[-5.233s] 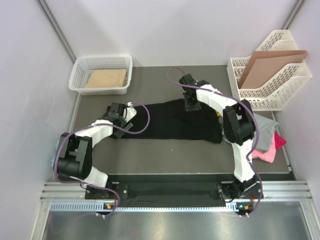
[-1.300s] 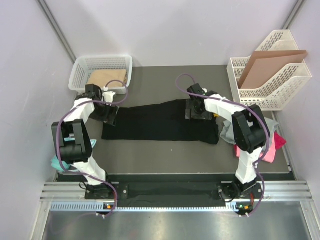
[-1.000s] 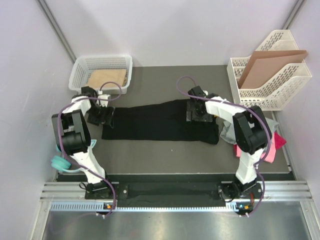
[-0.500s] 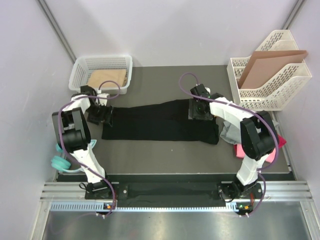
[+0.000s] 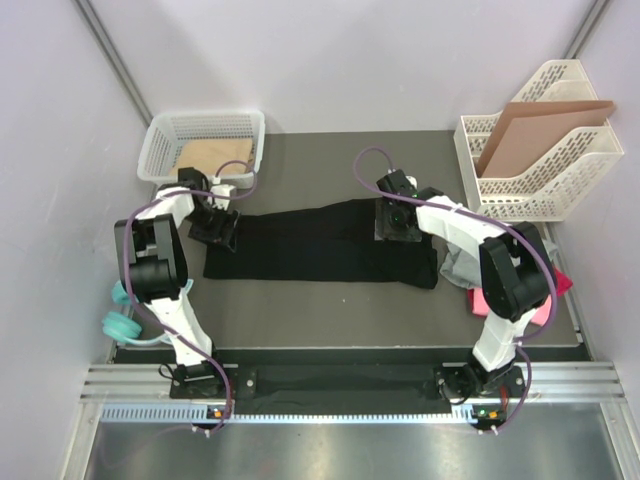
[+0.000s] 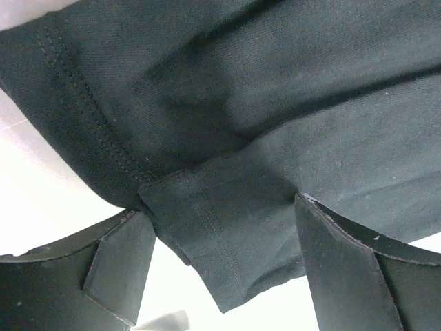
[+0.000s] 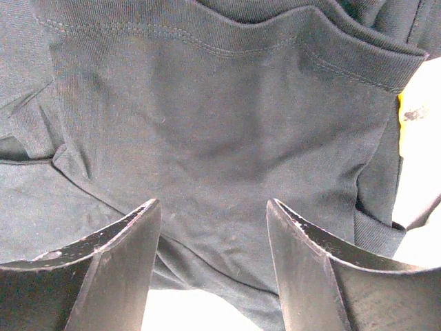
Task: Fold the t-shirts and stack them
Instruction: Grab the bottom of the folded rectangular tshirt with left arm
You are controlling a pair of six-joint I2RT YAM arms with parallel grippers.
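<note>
The black t-shirt (image 5: 310, 245) lies flattened in a long band across the middle of the dark table. My left gripper (image 5: 218, 230) is open at the shirt's left end; in the left wrist view (image 6: 220, 265) a folded, stitched hem corner (image 6: 220, 241) sits between the fingers. My right gripper (image 5: 393, 225) is open low over the shirt's upper right part; the right wrist view (image 7: 213, 265) shows the black cloth (image 7: 207, 124) and its stitched hem (image 7: 331, 48). The grey t-shirt (image 5: 456, 265) and pink t-shirt (image 5: 558, 285) lie bunched at the right, partly hidden by the right arm.
A white basket (image 5: 160, 140) holding a brown sheet stands at the back left. A white file rack (image 5: 570, 190) with brown cardboard stands at the back right. A teal object (image 5: 120, 325) lies at the left table edge. Pale walls close both sides.
The black shirt has been drawn out longer to the left. My left gripper swung out past the shirt's left end, then came back onto that end. The right gripper shifted only slightly.
</note>
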